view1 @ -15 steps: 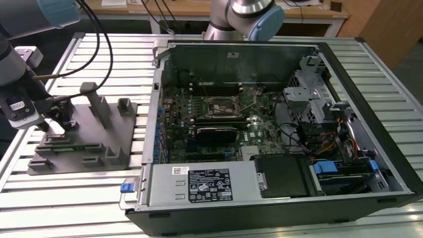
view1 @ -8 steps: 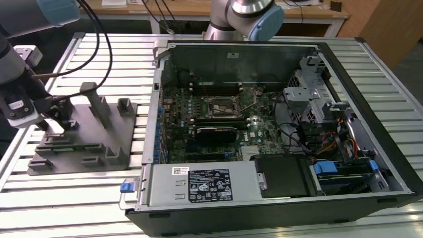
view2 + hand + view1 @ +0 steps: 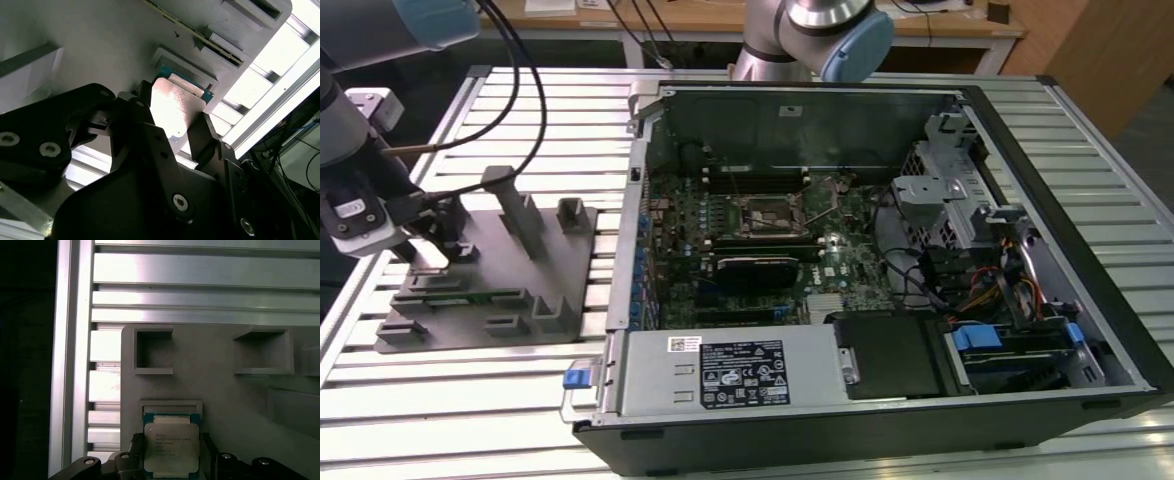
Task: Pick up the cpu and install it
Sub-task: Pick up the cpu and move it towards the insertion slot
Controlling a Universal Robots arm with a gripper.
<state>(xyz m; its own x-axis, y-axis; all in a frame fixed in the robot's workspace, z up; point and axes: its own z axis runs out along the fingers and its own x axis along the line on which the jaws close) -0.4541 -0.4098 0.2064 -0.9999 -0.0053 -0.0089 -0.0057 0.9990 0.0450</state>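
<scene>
Hand (image 3: 172,114) closed on flat square silver-topped cpu (image 3: 171,447), at matte grey fixture (image 3: 225,395), ribbed aluminium table (image 3: 200,275)

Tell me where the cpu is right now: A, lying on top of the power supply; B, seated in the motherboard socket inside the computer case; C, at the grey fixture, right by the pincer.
C: in the first wrist view the cpu sits at a pocket of the grey fixture, right at the pincer.
</scene>
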